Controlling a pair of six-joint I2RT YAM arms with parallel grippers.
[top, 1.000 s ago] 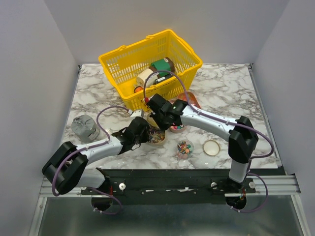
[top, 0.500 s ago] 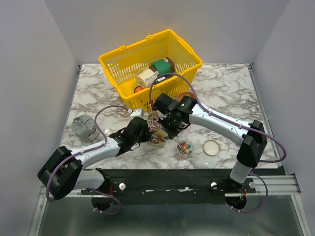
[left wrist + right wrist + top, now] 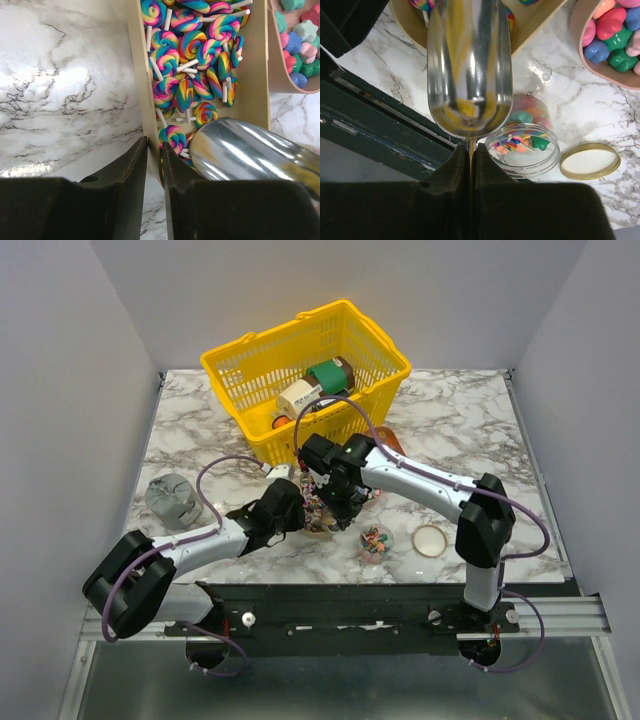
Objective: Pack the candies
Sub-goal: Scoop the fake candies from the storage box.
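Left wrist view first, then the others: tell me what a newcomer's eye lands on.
The rainbow swirl lollipops heaped in the beige tray, whose wall the left tool pinches. Next, the shiny metal scoop held by the right tool, its bowl inside the tray. From above, the yellow basket at the table's far side.

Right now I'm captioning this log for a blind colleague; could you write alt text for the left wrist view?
The left gripper pinches a side wall of a beige tray heaped with swirl lollipops, while a metal scoop reaches in from the lower right. A bowl of star-shaped candies sits top right on a marble table.
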